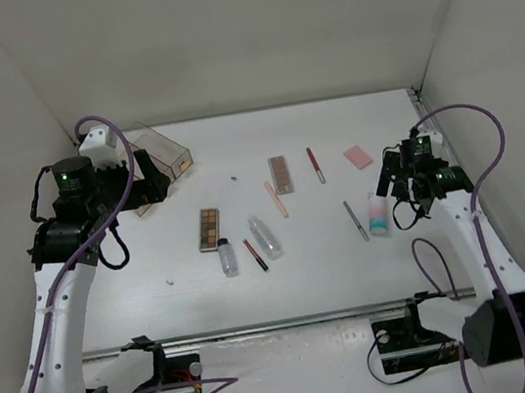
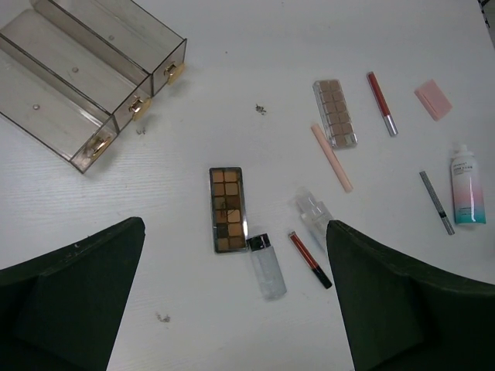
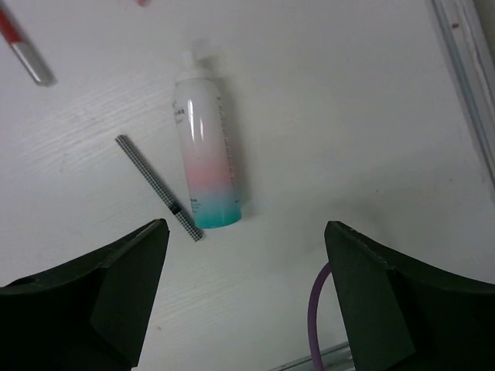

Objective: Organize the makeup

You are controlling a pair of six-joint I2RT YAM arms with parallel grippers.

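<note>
Grippers gape empty over the white table [image 1: 353, 272]: left gripper [image 2: 236, 227] facing a brown palette [image 2: 226, 193], right gripper [image 3: 246, 228] with the white-pink-teal bottle [image 3: 205, 154] at its 11 o'clock.

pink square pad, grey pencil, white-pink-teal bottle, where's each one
pink square pad [image 2: 432, 99], left wrist view, centre of its flat face
grey pencil [image 3: 158, 188], right wrist view, middle of the shaft
white-pink-teal bottle [image 3: 207, 166], right wrist view, middle of the body

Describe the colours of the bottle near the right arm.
The bottle fades white to pink to teal at its base; clearest in right wrist view.
</note>
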